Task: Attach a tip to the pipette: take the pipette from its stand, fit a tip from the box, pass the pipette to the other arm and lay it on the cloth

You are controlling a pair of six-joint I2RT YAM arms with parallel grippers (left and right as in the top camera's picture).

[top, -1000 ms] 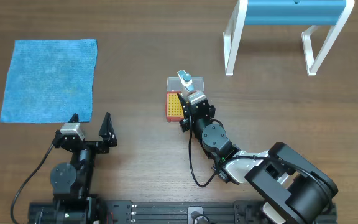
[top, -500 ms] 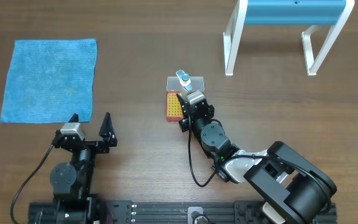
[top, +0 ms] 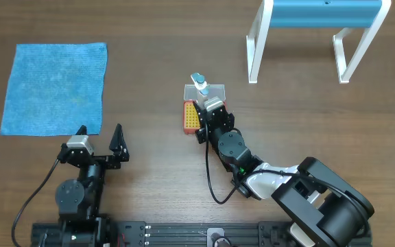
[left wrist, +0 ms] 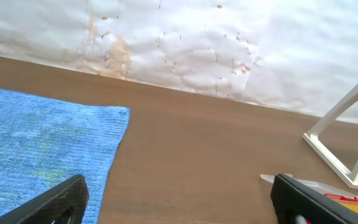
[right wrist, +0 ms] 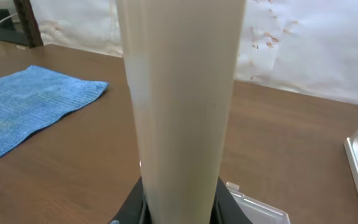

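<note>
Top view: the right tool sits mid-desk, clenched around the barrel of a white plastic pipette with a pale blue cap, which is held upright. Just to its left, partly under the tool's black body, lies the small orange tip box with yellow tips. A clear plastic lid lies flat on the far side of it, touching or just beside it. From above I cannot tell whether the pipette's lower end meets the tips.

From the right wrist, the pipette stands directly before the camera, so the box beneath it is hidden.

The left tool rests near the left arm's base, released, with its black fingers spread wide and grasping nothing. Just beyond it lies the rectangular blue woven cloth, flat at the far left of the brown wooden desk.

At the far right stands the pipette stand — a blue bar on white legs — well apart from both tools.
</note>
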